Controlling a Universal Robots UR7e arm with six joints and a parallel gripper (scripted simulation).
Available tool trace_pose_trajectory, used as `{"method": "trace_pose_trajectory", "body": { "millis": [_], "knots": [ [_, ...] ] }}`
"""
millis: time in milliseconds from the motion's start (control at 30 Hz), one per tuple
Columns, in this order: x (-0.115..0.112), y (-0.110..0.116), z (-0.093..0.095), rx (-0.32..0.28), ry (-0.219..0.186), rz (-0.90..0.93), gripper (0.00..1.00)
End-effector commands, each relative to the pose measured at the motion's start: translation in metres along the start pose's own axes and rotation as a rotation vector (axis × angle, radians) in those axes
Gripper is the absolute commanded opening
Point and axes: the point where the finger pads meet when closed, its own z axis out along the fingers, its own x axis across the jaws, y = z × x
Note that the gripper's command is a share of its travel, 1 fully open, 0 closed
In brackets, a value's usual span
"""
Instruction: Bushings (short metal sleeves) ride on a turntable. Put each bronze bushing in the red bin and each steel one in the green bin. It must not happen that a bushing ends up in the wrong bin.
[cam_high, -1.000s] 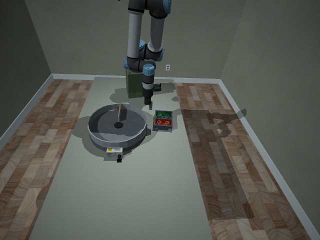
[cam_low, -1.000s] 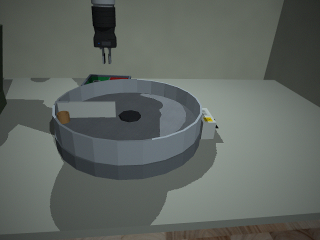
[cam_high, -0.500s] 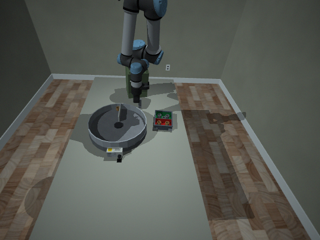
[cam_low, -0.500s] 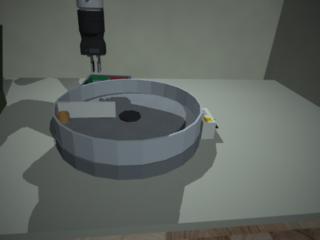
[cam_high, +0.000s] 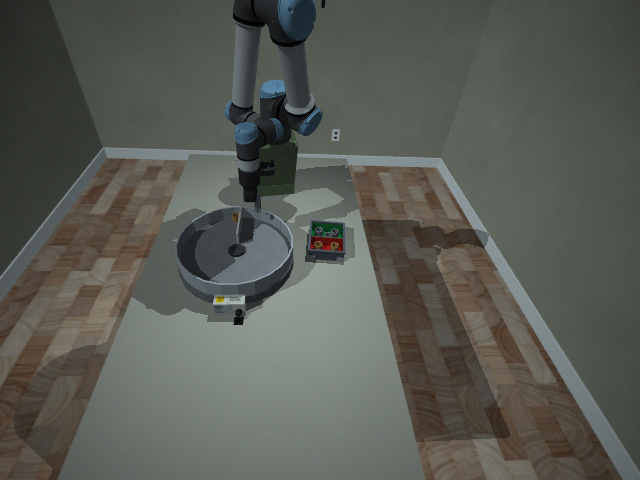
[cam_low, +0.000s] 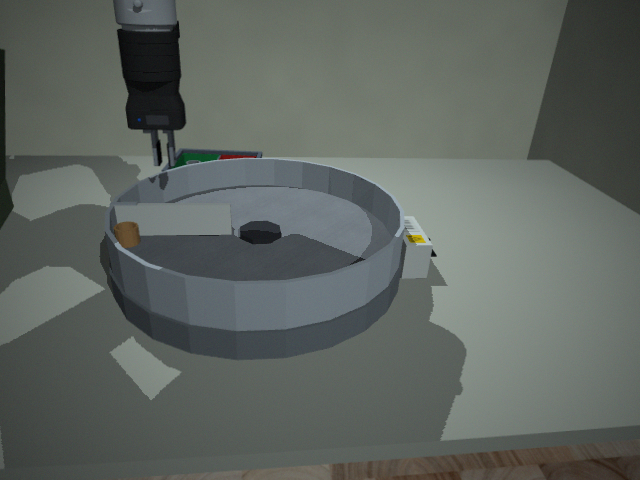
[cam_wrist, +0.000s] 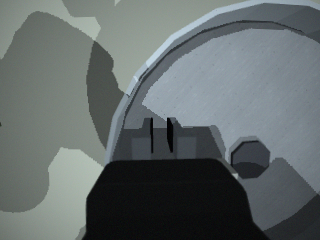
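The pincer (cam_high: 257, 208) (cam_low: 163, 161) (cam_wrist: 160, 128) is hanging over the near-wall edge of the turntable (cam_high: 258, 286) (cam_low: 263, 304) (cam_wrist: 235, 65), its two fingers standing a little apart with nothing between them. A single bronze bushing (cam_high: 235, 217) (cam_low: 127, 235) is standing upright on the turntable, close to the rim and just beside the upright divider (cam_high: 238, 227) (cam_low: 175, 219). That tight corner is posing the main risk: a finger coming down slightly off could be landing on the divider or the rim, or clipping the bushing and tipping it over. The gap between the fingers is looking modest, so if it is narrower than the bushing, the tips could be striking its top edge unless they are opening wider first. If the disc is turning, poor timing could be leaving the grasp off centre, and the round wall could be slipping free. Over in the red bin (cam_high: 327, 240) (cam_low: 238, 157), two bronze bushings are already standing, so a careless release there could be knocking one; a release too far over could be dropping this one among the steel pieces in the green bin (cam_high: 327, 226) (cam_low: 204, 157).
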Motion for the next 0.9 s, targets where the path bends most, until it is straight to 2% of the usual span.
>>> {"method": "trace_pose_trajectory", "body": {
  "millis": [0,100,133,200,300,367,767,867],
  "knots": [
    [-0.013,0.038,0.004,0.005,0.005,-0.003,0.4],
    [-0.013,0.038,0.004,0.005,0.005,-0.003,0.4],
    [-0.017,0.05,0.005,0.005,0.005,-0.003,0.4],
    [-0.017,0.05,0.005,0.005,0.005,-0.003,0.4],
    [-0.029,0.083,0.009,0.005,0.005,-0.003,0.4],
    [-0.033,0.094,0.01,0.005,0.005,-0.003,0.4],
    [-0.033,0.094,0.01,0.005,0.005,-0.003,0.4],
    [-0.033,0.094,0.018,0.004,0.005,-0.003,0.4]
  ]
}}
